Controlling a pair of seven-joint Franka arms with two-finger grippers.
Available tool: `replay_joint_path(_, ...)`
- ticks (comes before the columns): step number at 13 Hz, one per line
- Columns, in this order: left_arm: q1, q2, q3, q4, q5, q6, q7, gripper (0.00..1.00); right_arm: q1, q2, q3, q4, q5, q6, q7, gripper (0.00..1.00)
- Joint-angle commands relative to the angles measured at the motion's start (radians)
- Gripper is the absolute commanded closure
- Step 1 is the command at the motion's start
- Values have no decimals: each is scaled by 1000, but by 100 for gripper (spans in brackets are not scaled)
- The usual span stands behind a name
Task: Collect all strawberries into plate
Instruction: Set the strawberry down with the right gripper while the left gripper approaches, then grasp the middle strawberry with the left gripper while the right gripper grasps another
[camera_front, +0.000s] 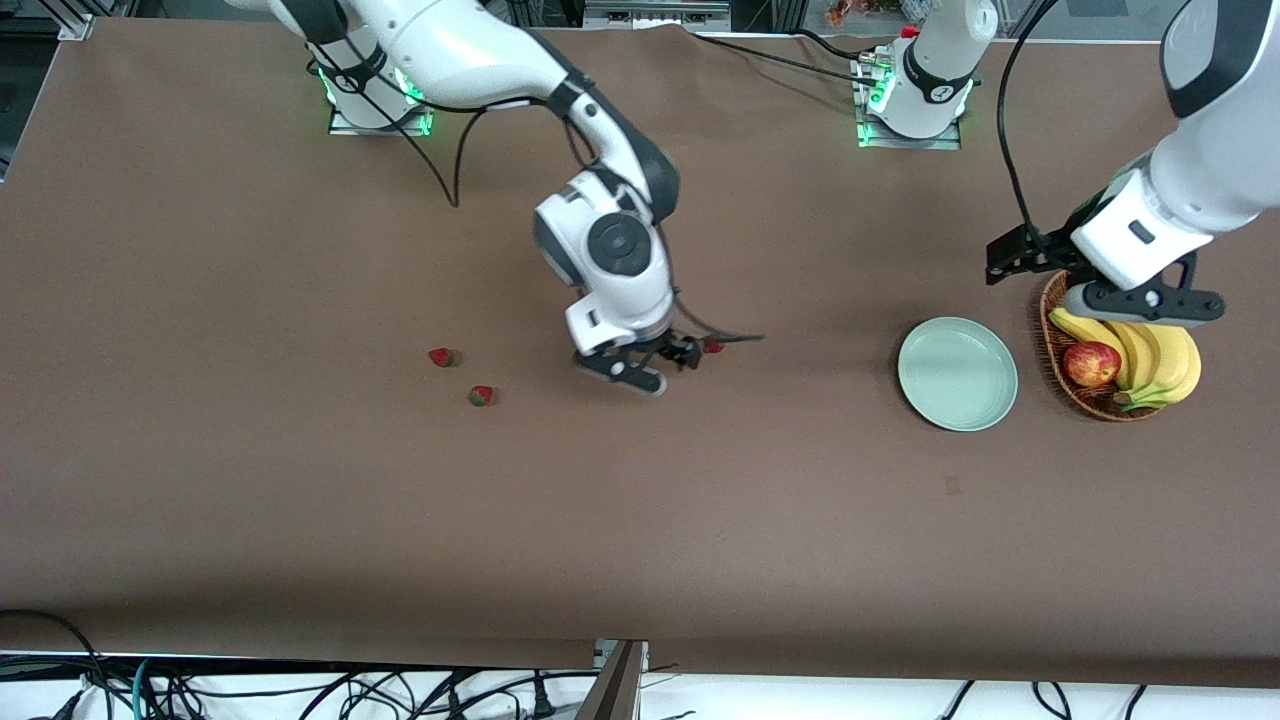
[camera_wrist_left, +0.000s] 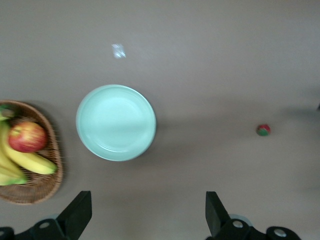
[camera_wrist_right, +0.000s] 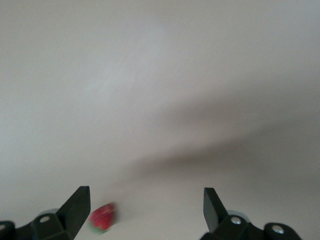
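Observation:
Three strawberries lie on the brown table. One strawberry (camera_front: 712, 346) is right at my right gripper (camera_front: 690, 352), which is open and low over the table. In the right wrist view this strawberry (camera_wrist_right: 102, 217) sits between the fingers, close to one finger (camera_wrist_right: 75, 205), and is not gripped. Two more strawberries (camera_front: 441, 357) (camera_front: 481, 396) lie toward the right arm's end. The mint-green plate (camera_front: 957, 373) is empty, toward the left arm's end. My left gripper (camera_front: 1015, 262) is open and empty, up in the air by the basket. Its wrist view shows the plate (camera_wrist_left: 116, 122) and one strawberry (camera_wrist_left: 263, 130).
A brown wicker basket (camera_front: 1052, 350) beside the plate holds a red apple (camera_front: 1091, 364) and bananas (camera_front: 1160, 360). It also shows in the left wrist view (camera_wrist_left: 47, 177). A black cable loops in the air by the right gripper.

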Motion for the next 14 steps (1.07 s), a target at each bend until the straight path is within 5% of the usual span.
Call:
replay_joint_path(1, -42, 93, -26, 11, -56, -35, 4, 0, -70, -68, -44, -57, -2, -117, -230, 0)
replay_joint_path(4, -90, 170, -60, -21, -65, 95, -22, 0, -70, -154, -169, -196, 1, -125, -491, 0)
replay_joint_path(8, -157, 210, -77, -182, -53, 478, -85, 0, -71, -315, -270, -509, 9, 19, -737, 0)
replay_joint_path(12, -255, 358, -88, -264, -26, 866, -90, 0, -75, -363, -283, -738, 20, 235, -780, 0)
replay_joint_path(14, -309, 395, -83, -291, -24, 941, -111, 0, -75, -357, -283, -790, 65, 278, -780, 0)
